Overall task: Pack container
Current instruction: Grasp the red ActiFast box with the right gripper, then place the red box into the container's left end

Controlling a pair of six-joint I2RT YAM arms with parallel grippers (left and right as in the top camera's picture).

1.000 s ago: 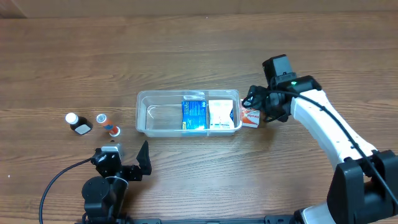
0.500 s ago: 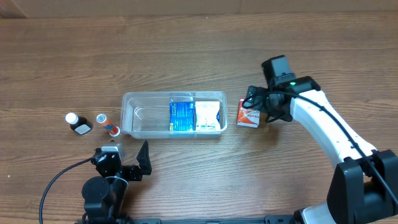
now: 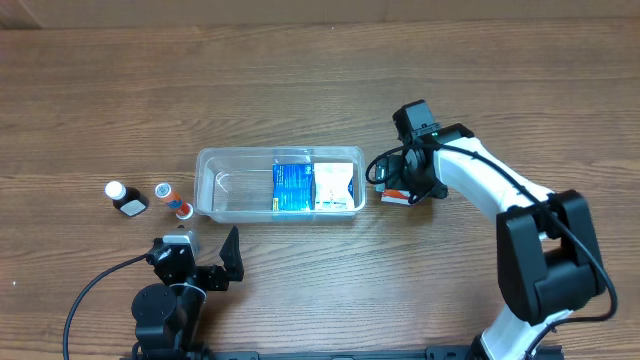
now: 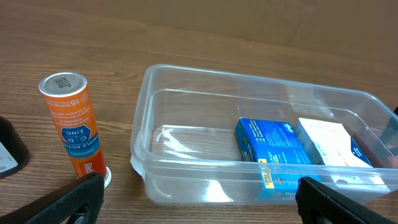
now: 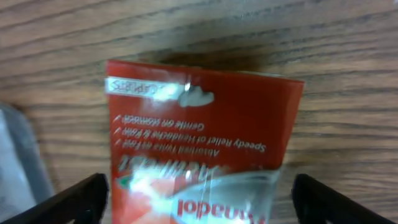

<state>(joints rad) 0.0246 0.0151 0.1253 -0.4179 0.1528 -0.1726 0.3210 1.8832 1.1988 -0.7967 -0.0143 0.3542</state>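
Far left on the wooden table [image 3: 320, 80], a small dark bottle with a white cap [image 3: 124, 199] is lying next to a small orange tube [image 3: 162, 189]. In the left wrist view the orange tube labelled ZINC [image 4: 68, 121] is standing upright, just left of the container and apart from it.

The left gripper [image 3: 232, 255] is hovering near the front edge, below the container's left end. Its fingers are spread apart and gripping nothing [image 4: 199, 190].

The container [image 3: 235, 185] is resting flat mid-table, long side running left-right. Its left half is bare. A blue box [image 3: 292, 187] and a white box [image 3: 335, 187] are lying side by side in its right half, touching each other [image 4: 267, 149] [image 4: 326, 143].

A red box [image 3: 392, 197] is lying on the table just beside the container's right end, outside it. The right gripper [image 3: 398, 188] is hovering directly over this box. In the right wrist view the fingers are standing wide apart [image 5: 199, 186], one at each side of the red box [image 5: 199, 130]. Cannot tell whether they are touching it.
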